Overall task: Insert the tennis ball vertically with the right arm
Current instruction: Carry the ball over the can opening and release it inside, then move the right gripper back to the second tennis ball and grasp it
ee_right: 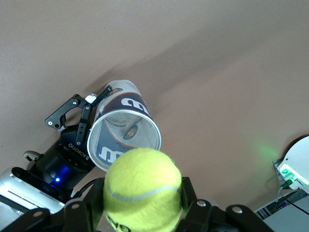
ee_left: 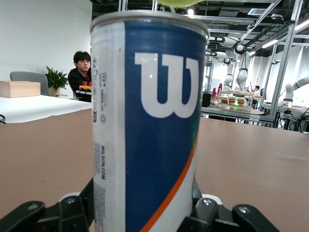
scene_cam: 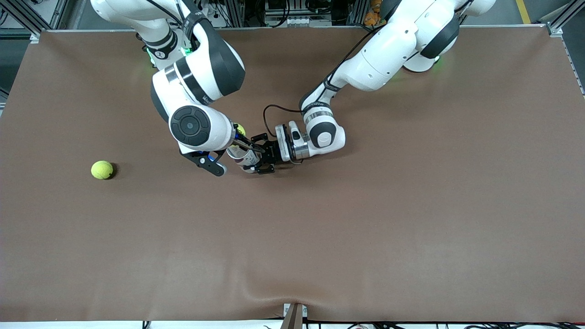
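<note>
Left pincer (scene_cam: 256,159) gripping upright can (ee_right: 123,137), right pincer (ee_right: 142,220) clenching tennis ball (ee_right: 142,188) over its mouth

counter (scene_cam: 365,237): brown mat, rippled at the edge nearest the front camera
wall (ee_left: 43,34): plain white
seated person (ee_left: 80,72): dark-haired, beside a potted plant (ee_left: 56,79)
ceiling: strip lights (ee_left: 282,42), metal framing (ee_left: 286,53)
</note>
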Available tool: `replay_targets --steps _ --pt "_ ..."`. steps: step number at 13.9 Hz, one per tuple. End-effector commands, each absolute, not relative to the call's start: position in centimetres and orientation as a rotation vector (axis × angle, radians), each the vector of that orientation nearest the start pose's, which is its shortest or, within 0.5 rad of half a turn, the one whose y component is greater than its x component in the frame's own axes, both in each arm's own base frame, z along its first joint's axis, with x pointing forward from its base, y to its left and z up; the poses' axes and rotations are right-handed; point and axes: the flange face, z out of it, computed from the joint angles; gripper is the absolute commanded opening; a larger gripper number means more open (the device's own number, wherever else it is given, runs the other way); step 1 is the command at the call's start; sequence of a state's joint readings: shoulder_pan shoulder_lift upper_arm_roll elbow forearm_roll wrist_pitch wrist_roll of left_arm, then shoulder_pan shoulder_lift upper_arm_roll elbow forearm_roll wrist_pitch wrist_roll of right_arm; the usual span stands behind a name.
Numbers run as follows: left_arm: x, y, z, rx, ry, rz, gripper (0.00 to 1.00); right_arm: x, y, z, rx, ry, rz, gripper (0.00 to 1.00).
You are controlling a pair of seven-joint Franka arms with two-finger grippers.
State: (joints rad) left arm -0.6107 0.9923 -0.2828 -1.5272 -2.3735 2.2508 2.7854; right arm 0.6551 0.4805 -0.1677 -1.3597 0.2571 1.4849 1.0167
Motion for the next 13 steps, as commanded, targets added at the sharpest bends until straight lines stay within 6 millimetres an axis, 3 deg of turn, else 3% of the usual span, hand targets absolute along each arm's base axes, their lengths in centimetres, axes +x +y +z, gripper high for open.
replay_targets --steps 1,4,5,6,7,13 --pt "44.2 -54.1 9.2 1.383 -1.169 1.391 0.72 56.6 34.8 43.0 -3.035 0.9 0.592 0.12" --pt "44.1 -54.1 9.2 1.383 -1.17 1.389 0.72 56.7 35.1 43.0 -3.005 0.9 0.599 0.13" --pt "44.2 -54.1 9.2 1.383 -1.171 1.389 0.72 56.7 35.1 43.0 -3.004 0.9 0.597 0.19" --pt "44.2 -54.1 9.2 1.383 -1.171 1.389 0.72 56.7 35.3 42.9 -3.005 0.897 0.593 0.4" --pt "44.2 -54.1 9.2 1.384 -1.17 1.391 0.72 56.7 35.4 42.9 -3.003 0.895 0.587 0.99" --pt "44.1 -54.0 9.1 1.383 -1.175 1.392 0.72 57.1 34.3 43.0 -3.004 0.919 0.592 1.0"
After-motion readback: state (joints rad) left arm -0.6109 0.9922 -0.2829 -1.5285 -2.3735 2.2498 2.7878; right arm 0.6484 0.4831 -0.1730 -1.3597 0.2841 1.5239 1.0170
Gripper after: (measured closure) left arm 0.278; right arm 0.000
